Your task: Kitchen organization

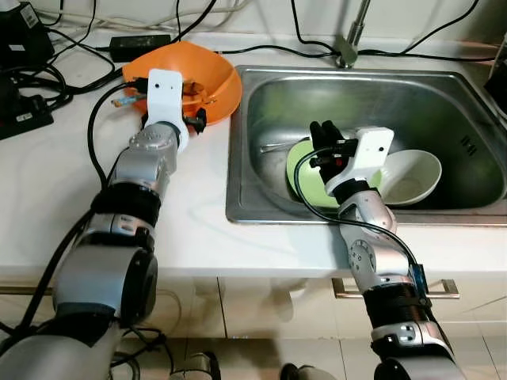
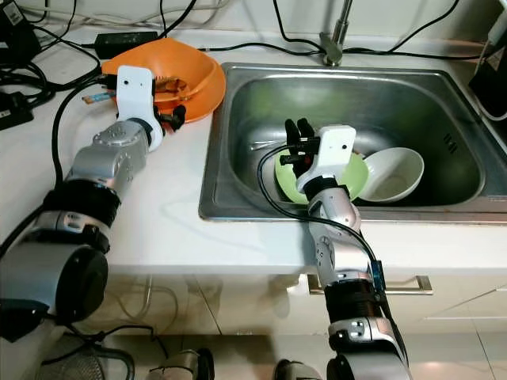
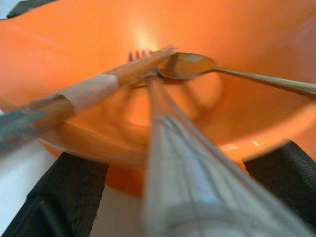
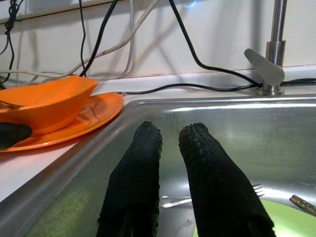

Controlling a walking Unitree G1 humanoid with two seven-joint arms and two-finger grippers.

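Note:
An orange bowl point(image 1: 218, 79) stands on an orange plate point(image 4: 98, 106) on the white counter, left of the sink. In it lie a spoon point(image 3: 187, 64), wooden chopsticks point(image 3: 98, 86) and a fork whose handle point(image 3: 187, 148) points out over the rim. My left gripper point(image 1: 196, 103) is at the bowl's near rim, open, one finger point(image 3: 64, 197) on each side of that handle. My right gripper point(image 1: 323, 136) hovers in the sink point(image 1: 396, 95), shut and holding nothing, just above a green bowl point(image 2: 360, 178). A white bowl point(image 1: 416, 174) leans beside the green one. A fork point(image 4: 256, 188) lies on the sink floor.
The faucet point(image 1: 348, 39) rises behind the sink. Black cables and a power adapter point(image 1: 139, 43) run along the back of the counter at left. A drawer handle point(image 1: 444, 289) sits below the counter's front edge.

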